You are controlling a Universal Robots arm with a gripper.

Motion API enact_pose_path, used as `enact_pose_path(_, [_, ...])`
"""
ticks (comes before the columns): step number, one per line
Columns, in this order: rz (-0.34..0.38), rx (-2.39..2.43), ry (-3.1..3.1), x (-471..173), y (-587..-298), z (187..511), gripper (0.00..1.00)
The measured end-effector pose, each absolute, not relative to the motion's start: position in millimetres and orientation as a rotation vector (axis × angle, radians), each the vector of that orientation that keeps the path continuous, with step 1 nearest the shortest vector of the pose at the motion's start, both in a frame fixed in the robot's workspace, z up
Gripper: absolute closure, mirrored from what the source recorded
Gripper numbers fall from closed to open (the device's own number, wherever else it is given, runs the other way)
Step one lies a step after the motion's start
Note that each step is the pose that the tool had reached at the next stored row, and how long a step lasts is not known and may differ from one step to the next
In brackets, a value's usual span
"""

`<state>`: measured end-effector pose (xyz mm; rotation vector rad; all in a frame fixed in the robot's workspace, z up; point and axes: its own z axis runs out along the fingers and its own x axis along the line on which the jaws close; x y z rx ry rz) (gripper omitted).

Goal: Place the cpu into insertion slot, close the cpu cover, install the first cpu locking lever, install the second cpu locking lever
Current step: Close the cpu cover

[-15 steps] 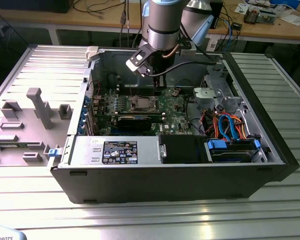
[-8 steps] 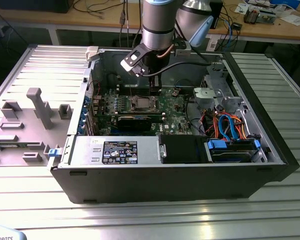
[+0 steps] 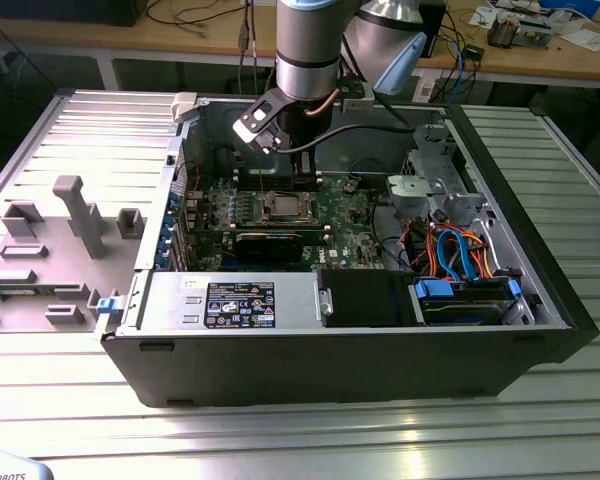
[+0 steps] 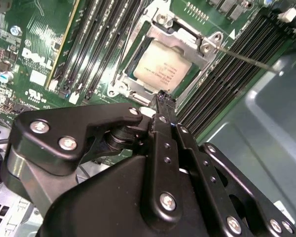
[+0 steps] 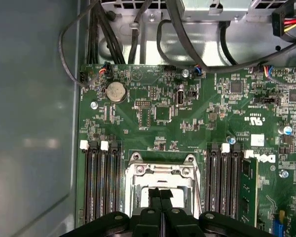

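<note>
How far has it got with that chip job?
The cpu already sits in the slot, and the cover looks closed over it. The gripper, shut with nothing visible in it, is poised at the slot's edge. One lever juts out sideways, apparently unlatched, so locking seems left.

- The gripper, its fingers pressed together, hangs just above the cpu cover, with open air around it.
- Rows of memory slots closely flank the socket on two sides.
- Black cables loop beyond one motherboard edge.
- The grey case wall stands nearby.
</note>
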<state>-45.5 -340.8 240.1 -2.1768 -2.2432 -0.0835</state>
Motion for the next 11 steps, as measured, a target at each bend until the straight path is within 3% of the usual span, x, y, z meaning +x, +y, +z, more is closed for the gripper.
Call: enact_pose_path(11, [-0.082, -2.175, -2.241, -55.5, -341.0, 238.0, 0.89])
